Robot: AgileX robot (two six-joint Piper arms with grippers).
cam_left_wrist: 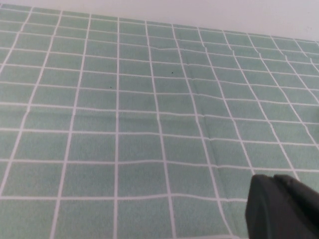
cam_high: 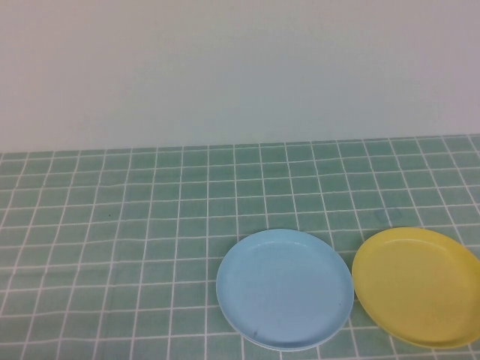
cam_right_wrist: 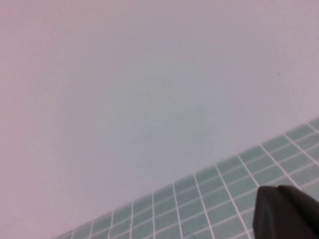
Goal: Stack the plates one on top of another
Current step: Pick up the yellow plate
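A light blue plate [cam_high: 285, 289] lies on the green checked cloth at the front centre. A thin whitish edge shows along its near rim; I cannot tell whether this is the white plate beneath it. No white plate shows on its own. A yellow plate [cam_high: 417, 286] lies just right of the blue one, close to it and partly cut by the right edge. Neither arm shows in the high view. My left gripper [cam_left_wrist: 273, 178] is shut and empty above bare cloth. My right gripper [cam_right_wrist: 276, 190] is shut and empty, facing the wall and the cloth's far edge.
The green checked cloth [cam_high: 112, 225] covers the table, with bare room to the left and behind the plates. A plain pale wall [cam_high: 240, 67] rises behind the table.
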